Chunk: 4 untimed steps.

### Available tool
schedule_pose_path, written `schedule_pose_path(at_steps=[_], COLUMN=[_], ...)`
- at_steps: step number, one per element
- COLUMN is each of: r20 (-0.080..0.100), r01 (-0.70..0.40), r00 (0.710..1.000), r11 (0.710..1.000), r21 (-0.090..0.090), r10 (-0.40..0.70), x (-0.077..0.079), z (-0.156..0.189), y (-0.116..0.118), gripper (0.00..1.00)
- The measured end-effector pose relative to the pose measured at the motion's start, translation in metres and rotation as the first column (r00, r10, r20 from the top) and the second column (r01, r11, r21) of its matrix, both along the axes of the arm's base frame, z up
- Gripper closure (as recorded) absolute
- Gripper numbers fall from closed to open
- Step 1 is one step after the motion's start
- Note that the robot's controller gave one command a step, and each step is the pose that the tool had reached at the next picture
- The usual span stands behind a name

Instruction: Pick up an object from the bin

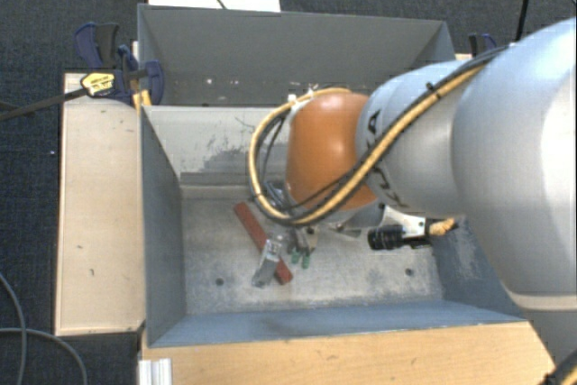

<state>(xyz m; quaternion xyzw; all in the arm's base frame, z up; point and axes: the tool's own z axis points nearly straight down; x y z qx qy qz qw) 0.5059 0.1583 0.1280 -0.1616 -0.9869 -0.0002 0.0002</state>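
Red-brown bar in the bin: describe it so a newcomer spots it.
Look at the grey metal bin, on its floor left of centre, below the arm's orange cover. The red-brown bar lies diagonally there, its lower end by the gripper; it is long, the green piece beside it tiny.

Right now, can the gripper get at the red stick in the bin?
Probably yes. The gripper hangs low over one end of the red stick, which lies on the bin floor with nothing else on top of it.
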Motion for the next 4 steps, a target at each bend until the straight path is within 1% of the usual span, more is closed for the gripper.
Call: schedule_pose_path(at_steps=[1,2,3,4], r20=[0.007,0.001,0.001,0.002], r01=[-0.025,-0.279,-0.277,-0.234], r00=[1.000,0.960,0.961,0.972], r11=[1.000,0.960,0.961,0.972], r21=[0.002,0.000,0.000,0.000], r10=[0.025,0.279,0.277,0.234], x=[0.013,0.012,0.012,0.054], z=[-0.032,-0.058,-0.058,-0.057], y=[-0.001,-0.076,-0.076,-0.030], gripper=[0.00,1.00,1.00,0.00])
